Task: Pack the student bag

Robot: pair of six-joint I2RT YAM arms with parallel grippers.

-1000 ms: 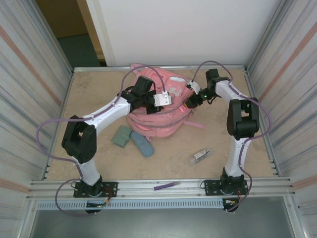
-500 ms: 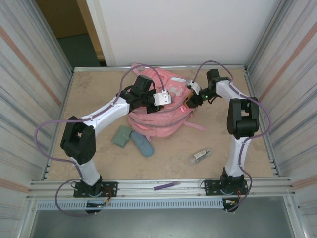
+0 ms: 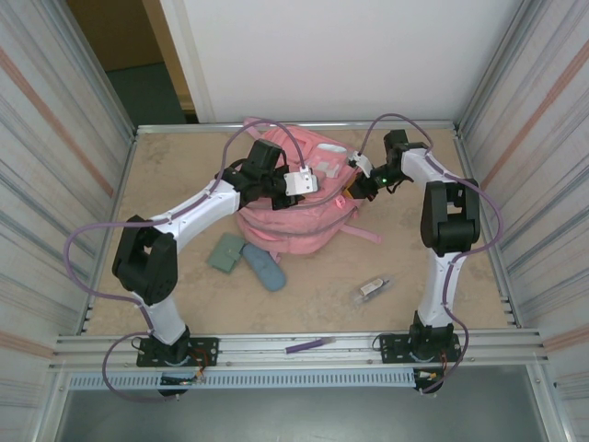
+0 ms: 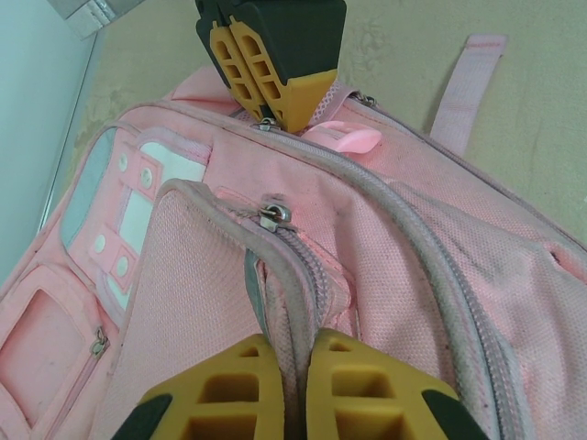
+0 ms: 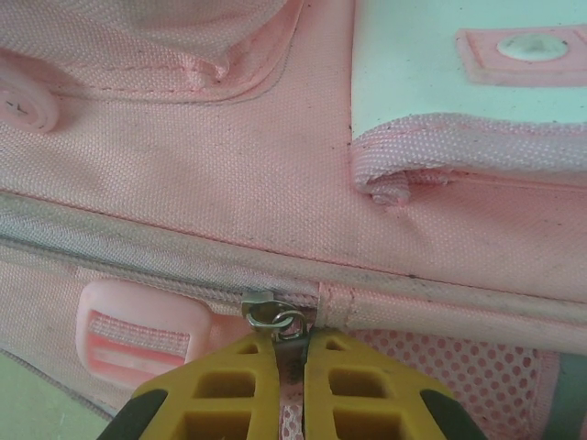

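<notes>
A tan desk [image 3: 442, 276] walled in by ribbed metal panels, with a white wall behind. The pink student bag [image 3: 294, 221] lies toward the far middle of it, with both of my arms reaching over it.

My right end effector [image 5: 289, 353] had its fingers apart a second ago. They are now pressed together on the metal zipper pull [image 5: 275, 316] at the bag's right side, just beside a pink rubber tab [image 5: 138, 335]. My left end effector [image 4: 295, 357] is unchanged, its yellow fingers clamped together on the grey-edged seam of a front pocket. The bag has barely shifted, though its loose strap [image 3: 363, 234] sits a little differently on the desk.

From above, a green case [image 3: 225, 252] and a blue-grey pouch [image 3: 264, 267] lie touching, near the bag's front left. A small pale object [image 3: 373, 288] sits apart to the right, and a purple pen-like item [image 3: 308, 345] rests on the near rail.

The left wrist camera looks across the bag's pockets and zipper tracks to my right end effector, closed by the pink tab at the far edge. The right wrist camera, close in, shows the pull's ring gripped between the fingertips, with white trim and pink mesh around it.
</notes>
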